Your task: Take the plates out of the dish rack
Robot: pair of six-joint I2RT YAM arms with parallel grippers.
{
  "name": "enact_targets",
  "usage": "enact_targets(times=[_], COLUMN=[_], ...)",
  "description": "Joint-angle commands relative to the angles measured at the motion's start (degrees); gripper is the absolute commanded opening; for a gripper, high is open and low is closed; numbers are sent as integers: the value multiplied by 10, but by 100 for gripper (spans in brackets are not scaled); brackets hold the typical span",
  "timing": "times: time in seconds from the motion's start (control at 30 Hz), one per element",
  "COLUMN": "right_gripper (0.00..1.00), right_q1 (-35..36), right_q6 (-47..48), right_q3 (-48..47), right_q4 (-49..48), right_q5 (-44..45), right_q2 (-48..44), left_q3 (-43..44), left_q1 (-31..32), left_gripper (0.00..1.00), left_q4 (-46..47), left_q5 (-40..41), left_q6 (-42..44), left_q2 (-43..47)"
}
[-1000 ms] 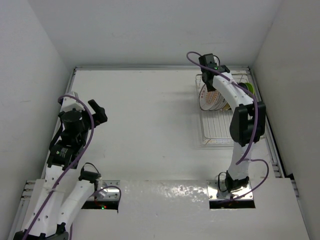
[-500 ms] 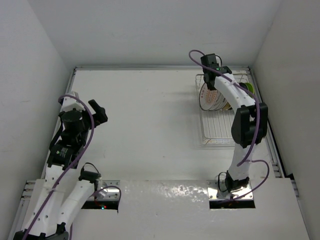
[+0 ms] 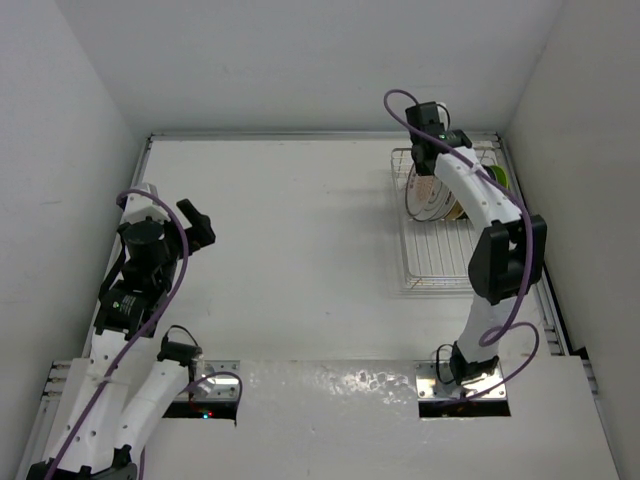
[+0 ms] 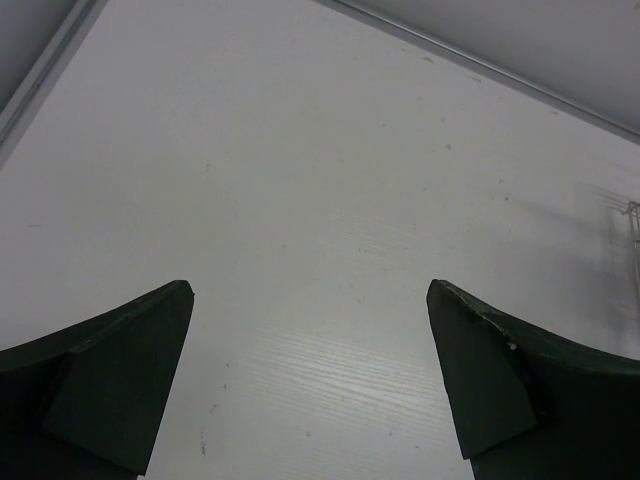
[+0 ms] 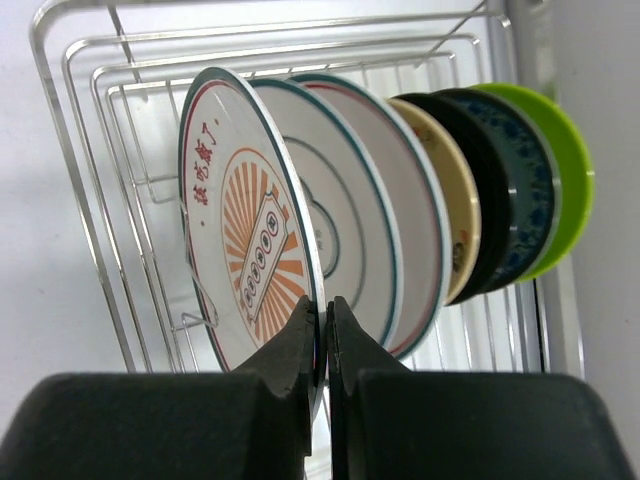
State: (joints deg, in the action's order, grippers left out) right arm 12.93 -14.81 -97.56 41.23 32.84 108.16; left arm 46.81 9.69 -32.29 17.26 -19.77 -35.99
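The silver wire dish rack (image 3: 436,262) stands at the back right of the table; it also shows in the right wrist view (image 5: 90,200). Several plates stand on edge in it: a white plate with an orange sunburst (image 5: 240,250) in front, more white ones (image 5: 390,220), a tan one (image 5: 455,210), a black one (image 5: 500,200) and a lime green one (image 5: 570,180). My right gripper (image 5: 325,310) is shut on the rim of the sunburst plate, still in the rack. My left gripper (image 4: 310,300) is open and empty over bare table at the left (image 3: 197,222).
White walls close the table on three sides. The rack's near half (image 3: 437,270) holds no plates. A raised white ledge (image 3: 330,385) runs along the near edge by the arm bases.
My right wrist has risen slightly over the rack. The left arm has not moved.
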Motion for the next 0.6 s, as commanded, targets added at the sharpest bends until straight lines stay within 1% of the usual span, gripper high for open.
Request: enact_targets(times=[0.0,0.23,0.3,0.37,0.4,0.43,0.47,0.5,0.53,0.57], right_gripper=[0,0,0,0,0,0,0,0,0,0], right_q1=[-1,0,0,-1,-1,0,0,0,-1,1], right_q6=[-12,-8,-10,-15,-21,-26,-34,-54,-65,-82], right_q3=[-19,-40,-39,-27,-10,-2,19,30,41,67], right_q4=[-12,10,15,10,-4,-10,-32,-46,-79,-101], right_q5=[28,33,17,-20,-89,-135,-185,-297,-354,-408], right_q2=[-62,-130,-160,-202,-216,-240,-251,-261,-275,-283], left_q3=[-1,7,16,23,23,19,13,-1,-6,-10], left_q1=[3,3,3,3,3,3,3,3,3,3], left_gripper=[100,100,100,100,100,100,100,100,100,100], left_q4=[30,38,43,59,91,117,179,214,250,307], left_q5=[-15,-44,-90,-151,-234,-279,-372,-417,-460,-519], left_q6=[12,14,0,-24,-36,-63,-78,-97,-136,-153], left_q2=[7,5,1,-2,-4,-9,-14,-30,-41,-54])
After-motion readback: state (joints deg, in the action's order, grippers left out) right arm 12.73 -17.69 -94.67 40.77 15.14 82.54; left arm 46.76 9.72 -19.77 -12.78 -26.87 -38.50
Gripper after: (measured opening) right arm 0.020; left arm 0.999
